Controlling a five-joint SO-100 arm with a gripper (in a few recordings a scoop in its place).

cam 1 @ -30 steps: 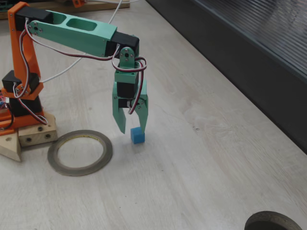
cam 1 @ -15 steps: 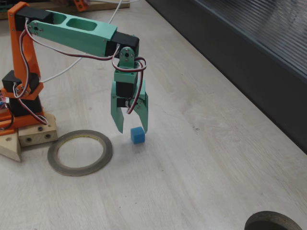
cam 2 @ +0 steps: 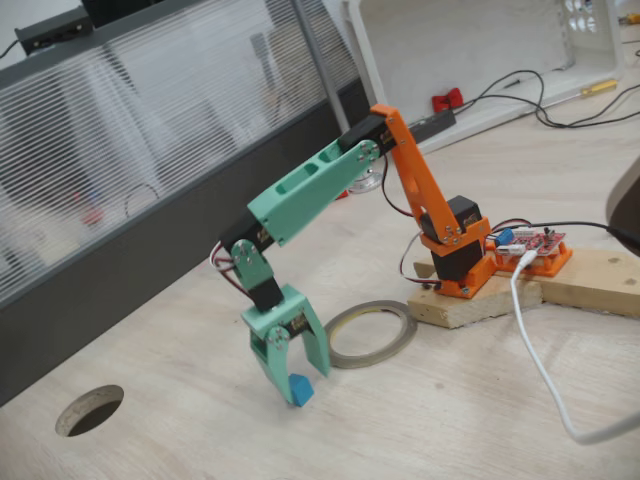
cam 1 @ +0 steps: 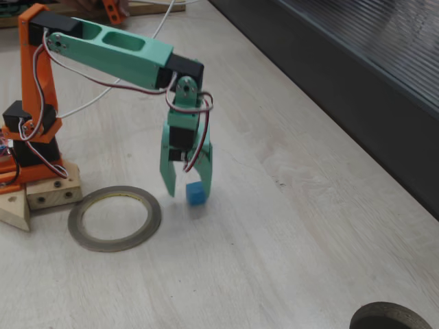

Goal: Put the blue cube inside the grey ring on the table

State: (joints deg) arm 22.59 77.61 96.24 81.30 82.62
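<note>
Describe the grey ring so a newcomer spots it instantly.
Start at the orange arm base on the pale table. Just in front of its wooden block lies the grey ring, flat and thin with a yellowish inner rim. The blue cube nearby is tiny and solid.

Blue cube (cam 1: 195, 195): partly covered by my gripper (cam 1: 186, 185) in both fixed views; whether my fingertips touch it cannot be told.
Dark round object (cam 1: 389, 317): cut off by the bottom edge in a fixed view.
White cable (cam 2: 545, 380): runs off the right edge.
Objects behind the ribbed panel (cam 2: 120, 190): blurred, unidentifiable.
</note>
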